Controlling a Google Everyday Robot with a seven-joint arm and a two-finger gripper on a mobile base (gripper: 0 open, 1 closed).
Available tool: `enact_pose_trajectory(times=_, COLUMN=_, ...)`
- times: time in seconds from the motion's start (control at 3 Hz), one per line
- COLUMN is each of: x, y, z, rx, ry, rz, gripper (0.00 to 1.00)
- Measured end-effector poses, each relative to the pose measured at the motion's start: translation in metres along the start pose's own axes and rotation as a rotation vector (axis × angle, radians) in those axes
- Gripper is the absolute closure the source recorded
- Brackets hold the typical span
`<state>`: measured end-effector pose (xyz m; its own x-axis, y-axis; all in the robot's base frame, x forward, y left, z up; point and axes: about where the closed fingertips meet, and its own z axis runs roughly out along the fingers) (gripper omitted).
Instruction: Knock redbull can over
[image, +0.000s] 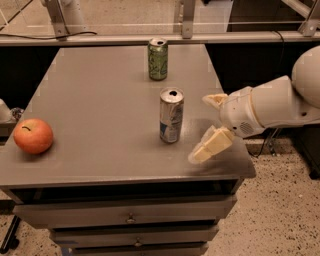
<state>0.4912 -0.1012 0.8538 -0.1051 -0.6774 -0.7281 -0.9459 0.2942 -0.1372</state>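
Silver with blue patches, the redbull can (171, 117) stands upright near the middle of the grey table (100, 95). The gripper (200, 129) hovers just to its right (not touching it), its cream fingers (212, 144) spread wide and empty. A green can (158, 59) stands behind; an apple (33, 135) sits far left.

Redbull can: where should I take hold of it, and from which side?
Take the redbull can around its upper side wall, coming from the right of the view, where the open gripper hangs beside it. It stands upright and slim, so the fingers should straddle it sideways; the green can behind and the apple far left are well apart.
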Motion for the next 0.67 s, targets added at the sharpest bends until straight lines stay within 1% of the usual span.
enact_pose_trajectory(times=0.33, x=-0.02, y=-0.012, z=0.033, rx=-0.027, ry=-0.093, rz=0.077, gripper=0.0)
enact_pose_trajectory(times=0.67, x=-0.047, y=-0.019, z=0.065, rx=-0.047, ry=-0.166, rz=0.191, gripper=0.0)
